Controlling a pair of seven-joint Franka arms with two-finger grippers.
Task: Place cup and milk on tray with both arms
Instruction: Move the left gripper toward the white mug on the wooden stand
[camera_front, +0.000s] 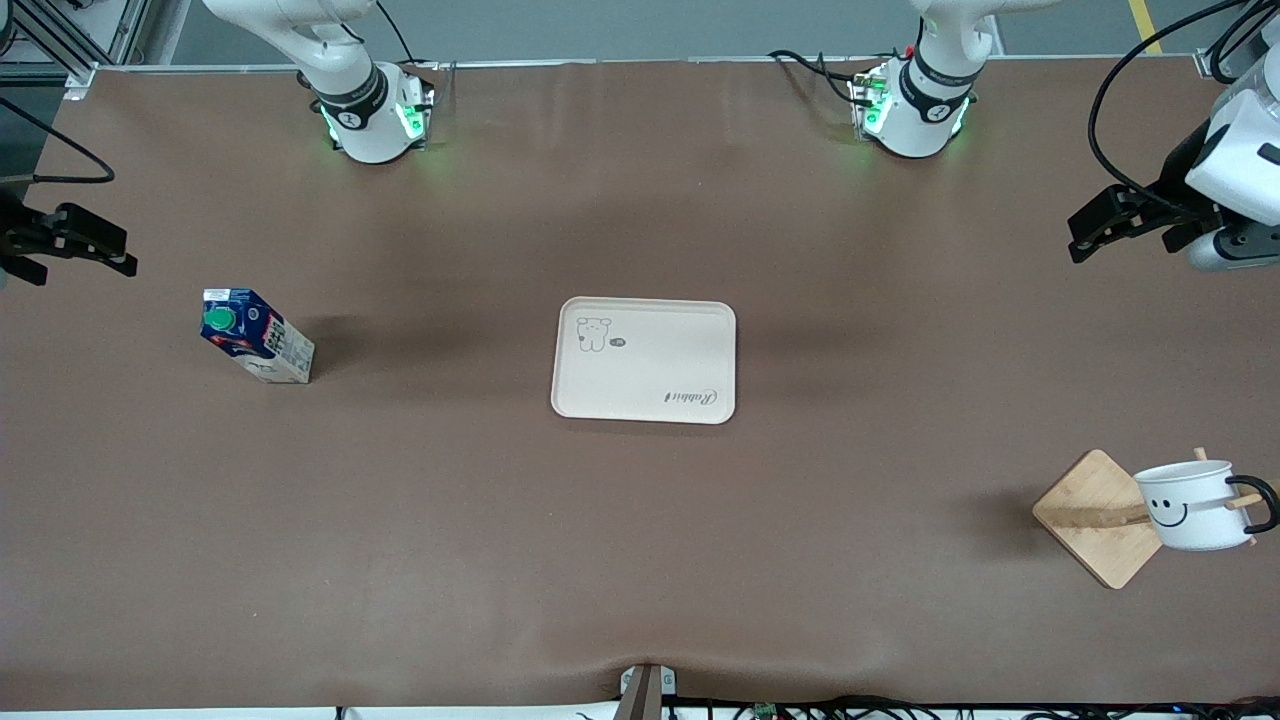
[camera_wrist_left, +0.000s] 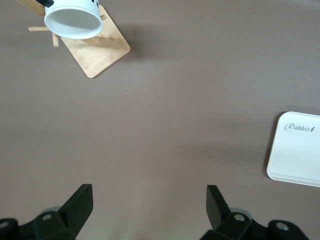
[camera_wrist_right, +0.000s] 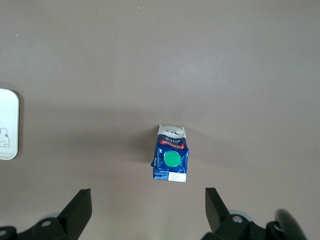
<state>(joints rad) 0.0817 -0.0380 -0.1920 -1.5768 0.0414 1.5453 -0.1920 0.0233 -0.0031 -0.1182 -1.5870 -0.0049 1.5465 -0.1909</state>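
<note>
The cream tray (camera_front: 645, 360) lies flat at the table's middle and nothing is on it. The milk (camera_front: 255, 335) stands upright toward the right arm's end of the table. The cup (camera_front: 1195, 505) hangs tilted on a peg of a wooden rack, toward the left arm's end and nearer the front camera than the tray. My left gripper (camera_front: 1088, 235) is open and empty, up over bare table. My right gripper (camera_front: 112, 250) is open and empty, up beside the milk. The left wrist view shows the cup (camera_wrist_left: 72, 20) and a tray corner (camera_wrist_left: 297, 150). The right wrist view shows the milk (camera_wrist_right: 171, 160).
The square wooden rack base (camera_front: 1095, 520) sits under the cup, near the table's edge at the left arm's end; it also shows in the left wrist view (camera_wrist_left: 102, 52). Brown table mat (camera_front: 640, 550) spreads around the tray. Cables run along the front edge.
</note>
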